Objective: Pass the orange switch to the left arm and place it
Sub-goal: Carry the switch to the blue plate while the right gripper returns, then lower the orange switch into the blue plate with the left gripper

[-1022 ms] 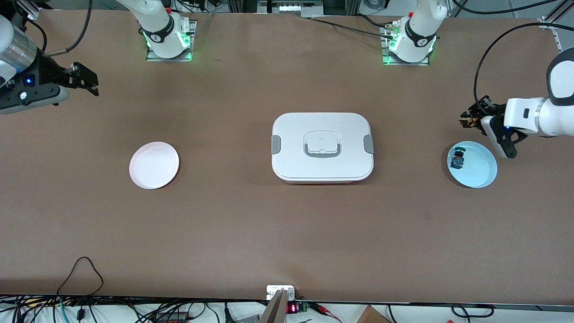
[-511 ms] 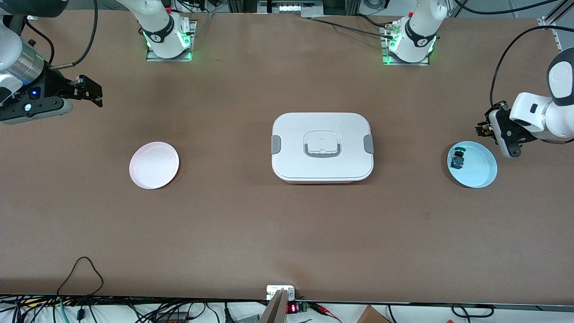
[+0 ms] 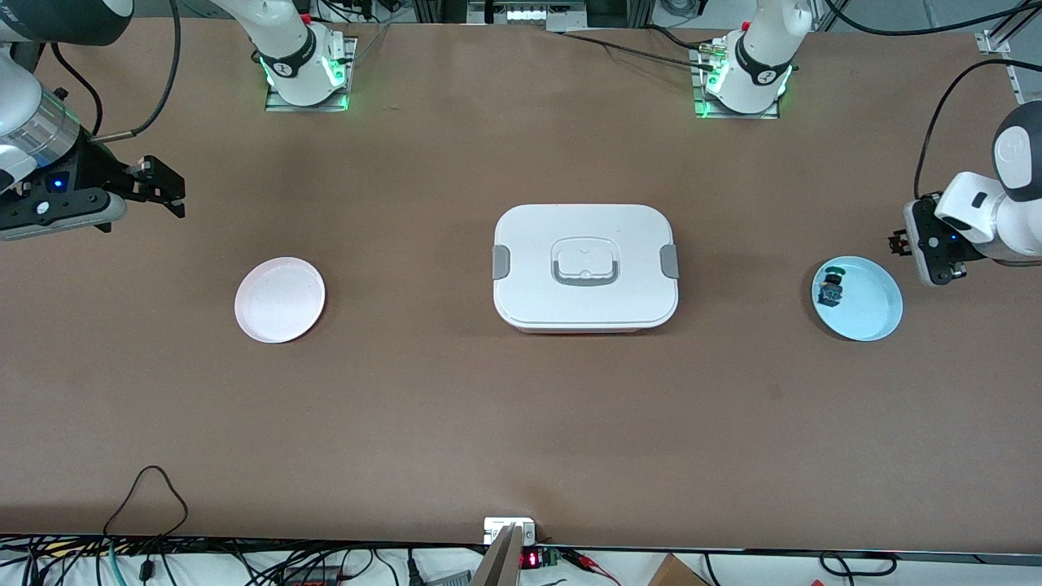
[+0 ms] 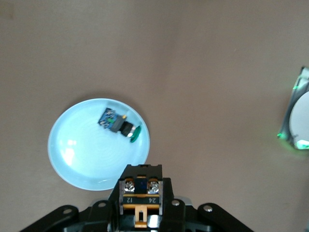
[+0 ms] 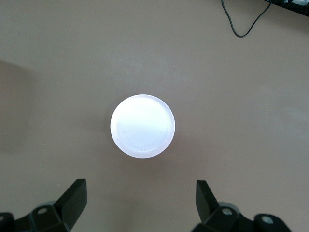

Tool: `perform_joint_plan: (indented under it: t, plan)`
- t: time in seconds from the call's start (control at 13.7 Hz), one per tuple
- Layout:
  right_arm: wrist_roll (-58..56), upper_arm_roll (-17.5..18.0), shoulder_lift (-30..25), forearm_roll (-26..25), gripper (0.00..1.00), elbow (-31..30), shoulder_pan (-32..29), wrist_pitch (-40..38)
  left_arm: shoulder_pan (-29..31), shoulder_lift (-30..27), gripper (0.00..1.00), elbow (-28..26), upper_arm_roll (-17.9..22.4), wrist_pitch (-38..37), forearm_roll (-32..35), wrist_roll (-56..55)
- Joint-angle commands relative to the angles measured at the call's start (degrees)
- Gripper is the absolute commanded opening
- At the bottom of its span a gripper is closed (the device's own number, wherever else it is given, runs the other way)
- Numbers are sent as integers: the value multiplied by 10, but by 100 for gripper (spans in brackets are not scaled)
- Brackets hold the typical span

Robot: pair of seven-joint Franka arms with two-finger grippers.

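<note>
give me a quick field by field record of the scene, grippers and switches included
left gripper: shut on the orange switch, up in the air beside the blue plate
right gripper: open, empty, up over the table near the white plate
box: lid on, mid-table between the two plates
blue plate: holds the blue-teal switch
white plate: empty
</note>
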Motion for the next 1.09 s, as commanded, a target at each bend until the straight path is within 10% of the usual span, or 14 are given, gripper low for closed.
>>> perform_joint_plan:
  t: [0.0, 0.36, 1.02]
  plan:
    - [-1, 1, -4, 6, 100, -2, -6, 4, 29, 27, 0, -1, -13, 36, 14, 42]
    - [-1, 1, -3, 6, 100, -3, -7, 1, 120, 70, 0, -1, -99, 84, 15, 72]
    - [0, 3, -4, 7, 100, -2, -1, 7, 146, 133, 0, -2, -99, 190, 13, 146]
